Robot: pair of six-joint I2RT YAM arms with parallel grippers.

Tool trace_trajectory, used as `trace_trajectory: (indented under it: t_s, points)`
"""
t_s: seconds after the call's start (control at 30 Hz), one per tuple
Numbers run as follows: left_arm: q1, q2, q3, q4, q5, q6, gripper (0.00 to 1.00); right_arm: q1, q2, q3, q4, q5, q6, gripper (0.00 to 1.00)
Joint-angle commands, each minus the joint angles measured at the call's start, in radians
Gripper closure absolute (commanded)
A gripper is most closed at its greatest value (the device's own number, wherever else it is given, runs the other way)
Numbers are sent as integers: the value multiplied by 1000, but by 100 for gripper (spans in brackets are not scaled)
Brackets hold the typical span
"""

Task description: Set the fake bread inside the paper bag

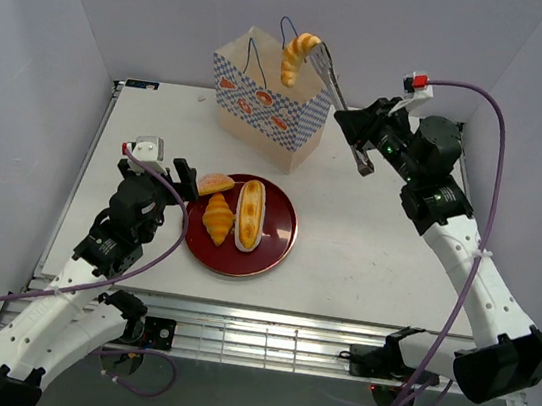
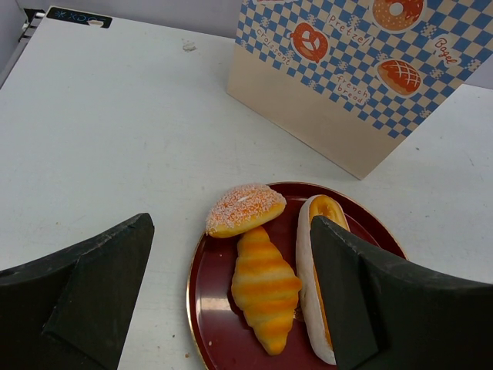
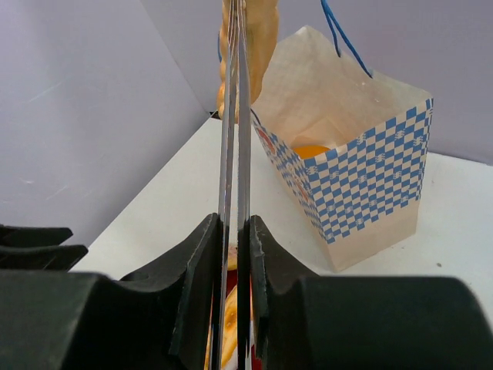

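Tongs [image 1: 334, 87] clamped in the right gripper [image 3: 232, 231] hold a croissant [image 1: 298, 57] ahead of it, over the paper bag [image 1: 273, 115] mouth for release; left gripper [image 2: 231, 222] stands wide, idle.

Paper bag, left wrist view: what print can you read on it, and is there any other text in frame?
"Pretzel": on the paper bag, right of the pretzel picture.
"Bagel": on the bag, near its right edge.
"french bread": on the bag, beside the loaf picture.
Small word left of the pretzel picture: too blurred to read.
Blue print on the black label, top left of the view: too small to read.
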Motion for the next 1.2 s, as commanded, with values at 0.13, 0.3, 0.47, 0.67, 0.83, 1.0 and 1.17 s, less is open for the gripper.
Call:
trace_trajectory:
  t_s: [0.13, 0.3, 0.47, 0.67, 0.83, 1.0, 1.17]
  points:
    - [-3, -17, 15, -3, 7, 6, 7, -11, 204, 150, 142, 3, 22, 92]
    - [-6, -17, 15, -2, 16, 5, 7, -22, 342, 272, 131, -43, 25, 92]
    - [-4, -21, 15, -3, 13, 5, 7, -31, 457, 405, 67, -66, 21, 84]
    - [-4, -20, 15, -2, 15, 5, 7, -35, 480, 405, 50, -89, 30, 50]
    - [-4, -18, 15, -3, 13, 5, 7, -39, 465, 393, 45, -100, 27, 44]
    - [-4, -17, 13, -3, 7, 5, 7, -42, 442, 392, 33, -132, 27, 44]
    - [-4, -12, 15, -3, 5, 6, 7, -42, 358, 338, 27, -180, 21, 46]
